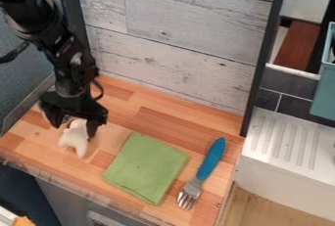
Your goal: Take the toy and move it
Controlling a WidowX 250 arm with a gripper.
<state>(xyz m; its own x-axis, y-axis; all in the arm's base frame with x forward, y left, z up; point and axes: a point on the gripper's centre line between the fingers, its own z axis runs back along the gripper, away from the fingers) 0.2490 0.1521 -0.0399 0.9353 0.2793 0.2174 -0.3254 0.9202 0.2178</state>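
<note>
The gripper point(74, 131) is held open over the toy point(75, 138), with one finger set on each side of its upper part; whether either side is touched cannot be told. The toy is placed near the left end of the worktop point(121, 93), close to the front edge. By its look, a light, fairly firm thing is to be expected, perhaps smooth enough to be turned if pinched off-centre. It is best taken across the thick upper body rather than by the narrow lower limbs. The front edge should be avoided; room for moving is judged to be offered behind the cloth point(146, 168), towards the back-right corner, past the fork point(210, 159).
</note>
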